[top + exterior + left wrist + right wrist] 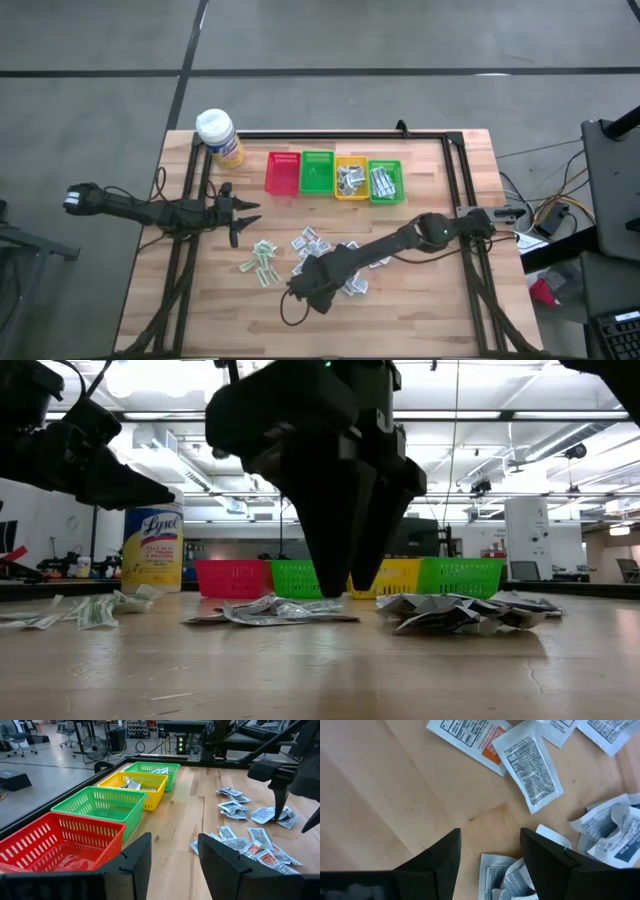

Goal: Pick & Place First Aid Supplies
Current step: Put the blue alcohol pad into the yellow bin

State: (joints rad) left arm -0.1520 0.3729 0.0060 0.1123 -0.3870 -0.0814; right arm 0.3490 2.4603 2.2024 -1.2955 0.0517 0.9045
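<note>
Reach step: right gripper (pixel 490 855), fingers open and empty, hung over packets (pixel 530 767) on table (pixel 385 795); left gripper (pixel 172 862) open, waiting; next, I judged, lower and pinch one

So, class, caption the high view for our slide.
Right gripper open over scattered packets; left gripper waits beside four baskets.

Wooden table (pixel 420 300): light plank top with dark frame rails, filling the lower centre of the high view. Yellow bottle (pixel 220 138), white cap: stood upright at the table's upper left corner. Four plastic baskets in a row, upper centre, left to right: red basket (pixel 283 173), green basket (pixel 317 172), yellow basket (pixel 351 179), second green basket (pixel 386 182).
</note>
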